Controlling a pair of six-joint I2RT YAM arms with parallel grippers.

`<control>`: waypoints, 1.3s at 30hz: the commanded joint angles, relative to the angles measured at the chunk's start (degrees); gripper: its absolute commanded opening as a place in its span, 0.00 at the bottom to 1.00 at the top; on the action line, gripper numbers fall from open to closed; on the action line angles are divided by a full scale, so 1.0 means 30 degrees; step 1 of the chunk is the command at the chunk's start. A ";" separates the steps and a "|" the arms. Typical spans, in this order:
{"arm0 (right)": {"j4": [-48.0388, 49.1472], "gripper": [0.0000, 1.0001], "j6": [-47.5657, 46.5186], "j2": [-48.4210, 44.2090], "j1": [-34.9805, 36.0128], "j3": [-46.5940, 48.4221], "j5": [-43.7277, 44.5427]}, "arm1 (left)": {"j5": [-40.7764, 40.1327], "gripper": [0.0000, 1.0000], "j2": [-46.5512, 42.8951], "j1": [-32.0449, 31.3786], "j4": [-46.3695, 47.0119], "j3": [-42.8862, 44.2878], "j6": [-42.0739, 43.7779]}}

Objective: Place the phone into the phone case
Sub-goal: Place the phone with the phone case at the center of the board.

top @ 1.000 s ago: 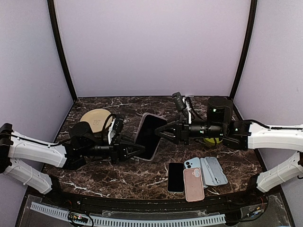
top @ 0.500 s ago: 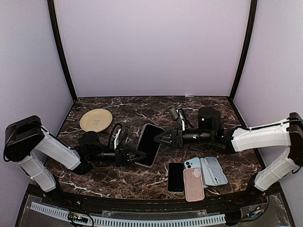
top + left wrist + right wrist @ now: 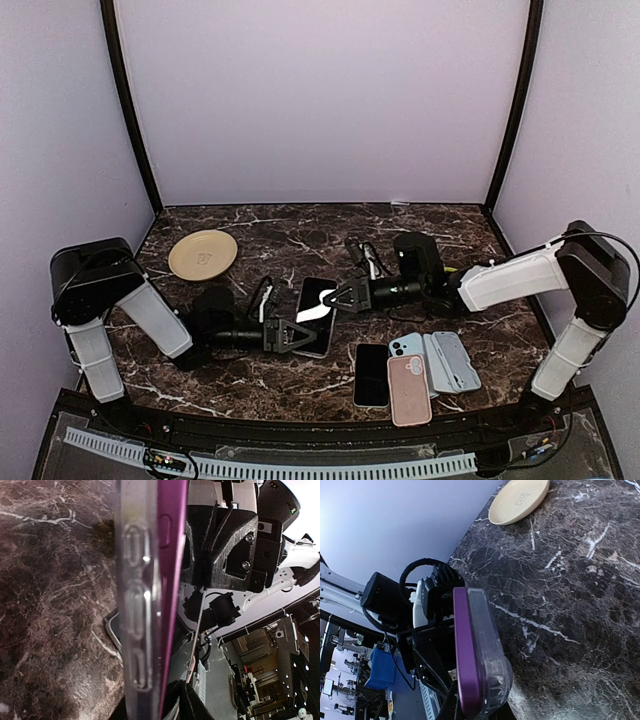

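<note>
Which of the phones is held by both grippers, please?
The purple phone in the clear case, gripped at opposite ends by the left gripper and the right gripper. The black phone and blue phone lie untouched nearer the front edge.

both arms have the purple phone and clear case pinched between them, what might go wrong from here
1. In the wrist views the purple phone edge sits proud of the clear case, so it looks only partly seated; a release now might let it spring out.
2. The left tool and right tool grip opposite ends low over the table; uneven pushing could twist it loose.
</note>
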 commanded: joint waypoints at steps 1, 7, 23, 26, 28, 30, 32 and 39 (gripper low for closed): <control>-0.0951 0.04 0.0000 0.1311 -0.0385 0.0437 0.0155 | -0.2526 0.27 -0.1093 0.0032 -0.6163 0.2039 0.1448; -0.1399 0.08 0.0357 0.2685 -0.1154 0.0601 0.0130 | -0.2978 0.34 -0.0114 0.0299 -0.7273 0.2382 0.0624; -0.4489 0.15 -0.1325 0.5599 -0.1984 0.2457 0.1103 | -0.5215 0.53 0.0534 0.0327 -1.7249 0.6120 0.1539; -0.6313 0.18 -0.2052 0.5595 -0.1984 0.3298 0.2235 | -0.5805 0.54 0.0014 0.0338 -1.8844 0.6384 0.2135; -0.7315 0.22 -0.2407 0.5606 -0.1984 0.3739 0.2846 | -0.6168 0.54 -0.0207 0.0333 -1.9572 0.6597 0.2531; -0.7943 0.24 -0.2600 0.5696 -0.1984 0.4083 0.3204 | -0.6363 0.55 -0.0308 0.0344 -2.0069 0.6811 0.2800; -0.8322 0.28 -0.2701 0.5855 -0.1958 0.4320 0.3315 | -0.6421 0.55 -0.0357 0.0330 -2.0318 0.6929 0.2871; -1.0071 0.49 -0.2848 0.5572 -0.1708 0.4975 0.4626 | -0.6869 0.55 -0.0709 0.0320 -2.0477 0.6804 0.3068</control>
